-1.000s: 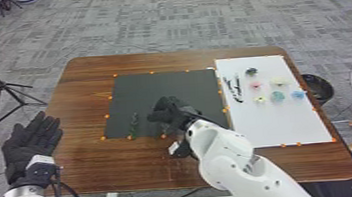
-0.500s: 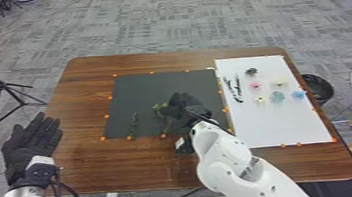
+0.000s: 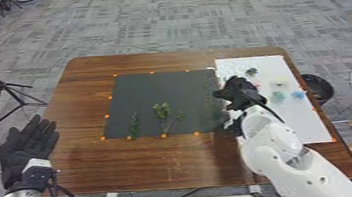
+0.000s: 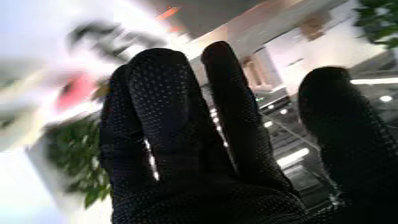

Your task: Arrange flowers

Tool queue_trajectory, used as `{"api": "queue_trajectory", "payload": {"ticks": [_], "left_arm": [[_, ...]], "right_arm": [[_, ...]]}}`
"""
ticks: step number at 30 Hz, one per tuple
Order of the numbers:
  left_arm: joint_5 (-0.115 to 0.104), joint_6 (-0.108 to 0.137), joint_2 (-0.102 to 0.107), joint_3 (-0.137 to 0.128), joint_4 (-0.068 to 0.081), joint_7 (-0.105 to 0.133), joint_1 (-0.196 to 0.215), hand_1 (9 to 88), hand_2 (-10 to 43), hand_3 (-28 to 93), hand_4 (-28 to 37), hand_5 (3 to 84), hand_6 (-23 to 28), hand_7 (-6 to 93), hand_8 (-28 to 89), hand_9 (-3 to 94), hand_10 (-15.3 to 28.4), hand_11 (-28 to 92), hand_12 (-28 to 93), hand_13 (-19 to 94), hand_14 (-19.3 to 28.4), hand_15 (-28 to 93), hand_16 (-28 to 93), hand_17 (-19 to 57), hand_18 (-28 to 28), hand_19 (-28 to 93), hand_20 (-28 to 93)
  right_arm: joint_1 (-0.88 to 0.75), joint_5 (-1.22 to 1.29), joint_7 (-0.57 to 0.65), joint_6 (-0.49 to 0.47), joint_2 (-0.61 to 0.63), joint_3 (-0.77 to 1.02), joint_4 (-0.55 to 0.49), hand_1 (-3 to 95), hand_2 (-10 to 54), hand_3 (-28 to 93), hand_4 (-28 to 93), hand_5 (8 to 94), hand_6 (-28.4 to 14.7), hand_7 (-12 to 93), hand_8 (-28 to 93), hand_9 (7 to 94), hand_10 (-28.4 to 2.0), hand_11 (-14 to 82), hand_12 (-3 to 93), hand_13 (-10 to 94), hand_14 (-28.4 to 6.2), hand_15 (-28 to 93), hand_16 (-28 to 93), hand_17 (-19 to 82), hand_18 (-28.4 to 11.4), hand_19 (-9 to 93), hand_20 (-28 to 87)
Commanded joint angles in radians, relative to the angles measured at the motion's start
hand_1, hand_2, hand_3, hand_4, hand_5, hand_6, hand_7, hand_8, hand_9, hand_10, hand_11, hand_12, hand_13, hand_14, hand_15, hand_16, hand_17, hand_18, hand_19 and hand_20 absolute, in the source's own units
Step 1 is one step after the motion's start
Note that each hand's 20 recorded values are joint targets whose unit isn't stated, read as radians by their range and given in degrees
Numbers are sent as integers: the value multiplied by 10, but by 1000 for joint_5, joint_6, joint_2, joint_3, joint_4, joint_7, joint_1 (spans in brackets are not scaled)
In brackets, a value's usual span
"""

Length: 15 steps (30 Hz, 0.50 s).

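Two robot arms with black-gloved hands come in from the bottom edge of the head view, over a brown wooden table [image 3: 92, 162]. The robot's right hand [image 3: 237, 92], right of centre, is over the left part of a white sheet [image 3: 304, 127]. Its fingers are straight, some pressed together and one set apart; no grip on anything is visible. The left hand [image 3: 26, 142] lies at the lower left of the frame, its fingers spread and loose.

On the dark mat [image 3: 149, 86] in the middle of the table, leafy green sprigs lie side by side near the lower edge: a slim sprig [image 3: 134, 125] on the left, and fuller greenery [image 3: 162, 112] to its right.

On the white sheet are the small flower pieces: a dark one [image 3: 251, 71] toward the top, a pale one [image 3: 279, 82] below it, and blue ones [image 3: 277, 97] lower down. The right wrist view adds a blurred pink flower [image 4: 75, 92].

The task looks to be in its early part: greenery is laid out on the mat, while these flower pieces are left to place. The next move probably calls for picking one up.
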Motion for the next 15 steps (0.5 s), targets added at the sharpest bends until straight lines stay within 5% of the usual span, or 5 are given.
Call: {"api": "queue_trajectory", "payload": {"ticks": [1, 4, 8, 15], "left_arm": [[-9, 2, 6, 8, -9, 12, 10, 235, 184, 724, -283, 444, 81, 148, -103, 381, 159, 267, 92, 281, 148, 366, -66, -55, 119, 275, 119], [-21, 12, 17, 15, -12, 26, 12, 236, 184, 722, -283, 444, 80, 148, -103, 381, 160, 267, 93, 281, 148, 366, -66, -55, 119, 274, 119], [-10, 13, 2, 9, -15, 17, 16, 237, 185, 722, -283, 444, 81, 148, -103, 382, 160, 268, 93, 281, 149, 367, -66, -54, 119, 274, 119], [-13, 15, -1, 11, -17, 18, 17, 237, 185, 722, -283, 444, 81, 149, -103, 381, 160, 269, 93, 281, 149, 367, -67, -55, 119, 275, 119]], "right_arm": [[98, -131, 26, 12, 23, -51, 110, 260, -59, 723, -186, 583, -96, 211, -73, 587, -228, 191, 177, 671, -145, 677, 244, 316, -281, 845, 210], [164, -180, 31, -68, 24, -93, 159, 262, -92, 707, -240, 553, -102, 189, -69, 563, -233, 197, 185, 639, -152, 698, 255, 312, -282, 843, 214], [245, -195, 55, -135, 16, -144, 218, 278, -95, 653, -278, 524, -116, 165, -62, 540, -236, 215, 208, 606, -166, 722, 266, 305, -284, 840, 219], [302, -284, 80, -205, 26, -200, 254, 295, -95, 591, -283, 520, -135, 164, -44, 486, -266, 458, 330, 583, -191, 793, 340, 313, -284, 856, 252]]}}
